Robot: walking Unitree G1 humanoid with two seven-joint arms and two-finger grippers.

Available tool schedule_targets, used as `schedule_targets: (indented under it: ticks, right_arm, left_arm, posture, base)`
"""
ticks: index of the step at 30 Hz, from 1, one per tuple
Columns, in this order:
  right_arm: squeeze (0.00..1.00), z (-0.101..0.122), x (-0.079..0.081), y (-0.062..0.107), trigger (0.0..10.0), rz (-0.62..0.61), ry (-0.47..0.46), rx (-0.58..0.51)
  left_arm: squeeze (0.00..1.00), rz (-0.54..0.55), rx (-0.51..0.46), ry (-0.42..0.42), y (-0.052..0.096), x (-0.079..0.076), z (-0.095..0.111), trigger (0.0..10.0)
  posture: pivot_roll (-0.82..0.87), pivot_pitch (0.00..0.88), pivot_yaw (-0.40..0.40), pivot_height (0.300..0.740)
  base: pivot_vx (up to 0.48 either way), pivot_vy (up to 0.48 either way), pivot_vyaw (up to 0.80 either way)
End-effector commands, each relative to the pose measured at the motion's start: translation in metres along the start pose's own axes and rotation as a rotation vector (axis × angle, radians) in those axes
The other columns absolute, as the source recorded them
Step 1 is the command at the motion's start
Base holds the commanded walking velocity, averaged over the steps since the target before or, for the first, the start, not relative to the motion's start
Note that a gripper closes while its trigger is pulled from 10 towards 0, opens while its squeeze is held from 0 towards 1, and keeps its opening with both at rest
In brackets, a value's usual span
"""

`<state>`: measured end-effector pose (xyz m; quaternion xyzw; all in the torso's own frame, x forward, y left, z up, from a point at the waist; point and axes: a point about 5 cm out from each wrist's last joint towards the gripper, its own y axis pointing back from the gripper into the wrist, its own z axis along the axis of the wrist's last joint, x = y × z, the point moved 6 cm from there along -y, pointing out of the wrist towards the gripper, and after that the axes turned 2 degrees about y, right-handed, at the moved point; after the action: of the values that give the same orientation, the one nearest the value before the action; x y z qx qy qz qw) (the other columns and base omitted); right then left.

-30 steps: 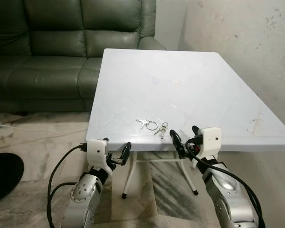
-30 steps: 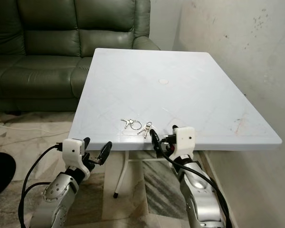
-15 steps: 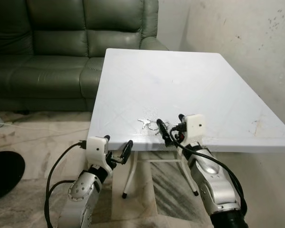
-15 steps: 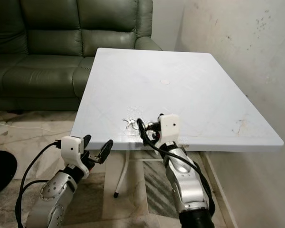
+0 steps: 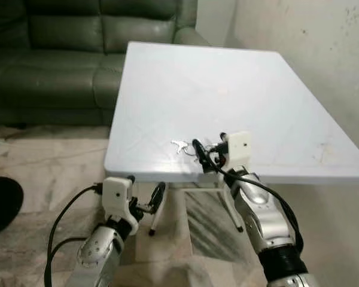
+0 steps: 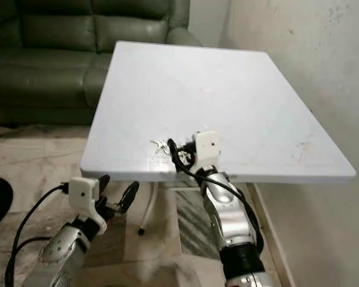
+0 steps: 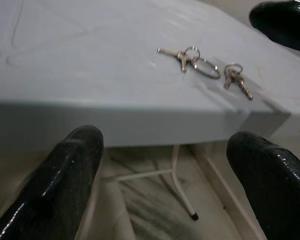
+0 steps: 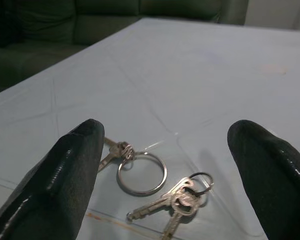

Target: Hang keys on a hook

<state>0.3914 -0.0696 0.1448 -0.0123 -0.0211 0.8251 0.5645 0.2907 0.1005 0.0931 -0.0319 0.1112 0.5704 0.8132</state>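
Observation:
Two small bunches of silver keys on rings point(image 8: 141, 173) lie close together near the front edge of the white table point(image 5: 227, 89). One bunch carries a large ring, and the other bunch point(image 8: 177, 200) lies beside it. My right gripper point(image 5: 209, 152) hovers just above the table's front edge, open, with the keys point(image 5: 181, 145) on the table between and just beyond its black fingers point(image 8: 65, 175). My left gripper point(image 5: 145, 197) hangs open below the table's front edge, left of the keys point(image 7: 195, 57), holding nothing.
A dark green leather sofa point(image 5: 48, 54) stands behind the table on the left. A pale wall point(image 5: 323, 48) runs along the table's right side. White table legs point(image 5: 155, 221) stand on the marble floor, and a black round object point(image 5: 0, 203) lies at far left.
My right gripper has moved forward and left, up to the keys. The camera has tilted down a little. The left gripper stays low.

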Motion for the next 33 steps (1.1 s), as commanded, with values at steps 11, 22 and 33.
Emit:
schedule_targets:
  ticks: [11, 22, 33]
  right_arm:
    - [0.0, -0.005, 0.015, -0.02, 10.0, -0.017, -0.113, 0.101]
    - [0.0, 0.002, 0.012, -0.024, 10.0, -0.065, -0.189, 0.054]
    - [0.0, 0.013, 0.0, -0.026, 10.0, -0.101, -0.198, -0.006]
  left_arm:
    - [0.0, 0.021, 0.03, 0.018, 0.014, -0.006, -0.001, 10.0]
    - [0.0, 0.03, 0.055, 0.035, 0.018, -0.011, -0.004, 10.0]
    - [0.0, 0.034, 0.06, 0.033, 0.016, -0.01, -0.003, 10.0]
  posture:
    - [0.1, 0.241, -0.129, 0.74]
    - [0.1, 0.245, -0.13, 0.74]
    - [0.1, 0.235, -0.127, 0.74]
  base:
    - [0.0, 0.0, 0.0]
    - [0.0, 0.0, 0.0]
    - [0.0, 0.0, 0.0]
